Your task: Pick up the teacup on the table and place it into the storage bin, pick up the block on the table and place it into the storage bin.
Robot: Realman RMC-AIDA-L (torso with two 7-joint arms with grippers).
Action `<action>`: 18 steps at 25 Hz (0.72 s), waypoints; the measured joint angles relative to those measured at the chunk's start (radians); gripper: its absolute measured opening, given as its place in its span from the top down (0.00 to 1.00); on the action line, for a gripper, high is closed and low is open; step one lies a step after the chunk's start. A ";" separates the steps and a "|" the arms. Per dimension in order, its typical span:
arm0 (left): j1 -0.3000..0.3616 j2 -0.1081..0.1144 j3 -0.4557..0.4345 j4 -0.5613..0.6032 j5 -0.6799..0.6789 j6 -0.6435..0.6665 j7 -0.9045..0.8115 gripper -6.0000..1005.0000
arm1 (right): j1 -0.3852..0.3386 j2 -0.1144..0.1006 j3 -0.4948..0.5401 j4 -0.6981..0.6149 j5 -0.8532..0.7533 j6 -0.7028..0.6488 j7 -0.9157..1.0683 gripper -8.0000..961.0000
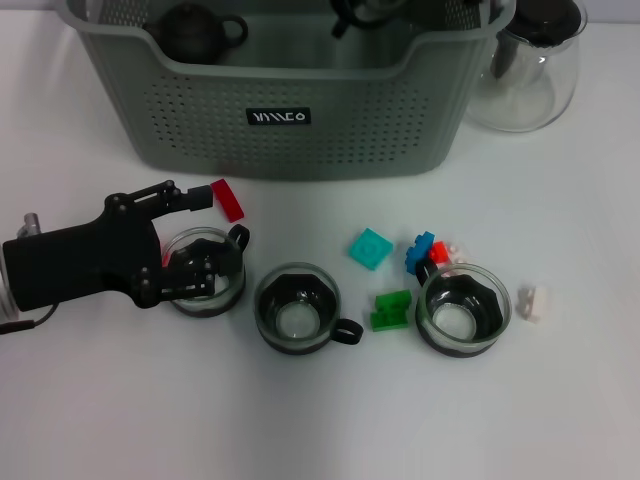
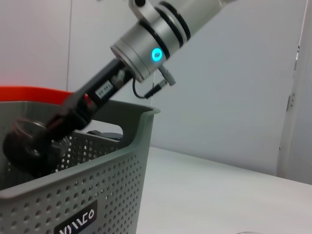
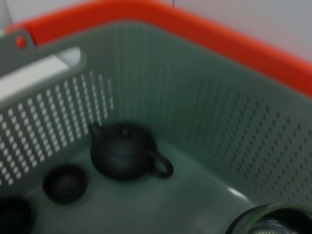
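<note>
Round clear-glass teacup [image 1: 205, 272] with black handle, set on the table just before the large grey-green perforated plastic storage bin [image 1: 290, 110], is below the parted left gripper [image 1: 190, 265]; judged light, rigid, slippery, breakable, best pinched across the rim wall.

Head view: high, looking down on the table [image 1: 560, 420]. Left wrist view: low, beside the storage bin [image 2: 117, 185]. Right wrist view: close above, looking inside the same bin.
</note>
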 joint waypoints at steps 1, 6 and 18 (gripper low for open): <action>-0.001 0.000 0.000 0.000 0.000 0.000 0.000 0.16 | -0.006 0.000 -0.008 0.006 0.000 0.002 0.001 0.93; -0.003 -0.001 0.000 -0.007 0.001 -0.012 0.000 0.16 | -0.024 -0.003 -0.011 0.008 0.002 -0.003 0.006 0.93; -0.003 0.000 -0.001 -0.010 -0.002 -0.024 0.000 0.16 | -0.060 -0.007 -0.004 -0.055 0.008 -0.005 0.035 0.93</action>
